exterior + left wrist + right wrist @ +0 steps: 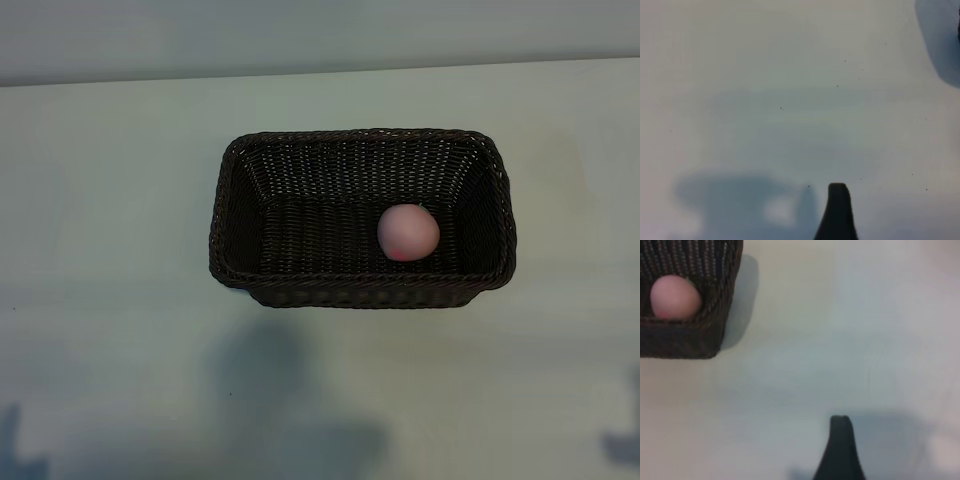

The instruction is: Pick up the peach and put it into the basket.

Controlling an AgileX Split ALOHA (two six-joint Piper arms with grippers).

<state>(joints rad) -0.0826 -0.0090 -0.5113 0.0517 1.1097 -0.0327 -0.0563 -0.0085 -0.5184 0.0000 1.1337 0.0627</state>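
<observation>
Peach (408, 232), a small round pale-pink fruit with a deeper blush, lies inside the large rectangular dark-brown woven wicker basket (230, 215), toward its right end, on the pale surface (100, 200). Both tools stand apart and empty: the left tool (838, 212) over bare surface, the right tool (841, 450) clear of the basket.
</observation>
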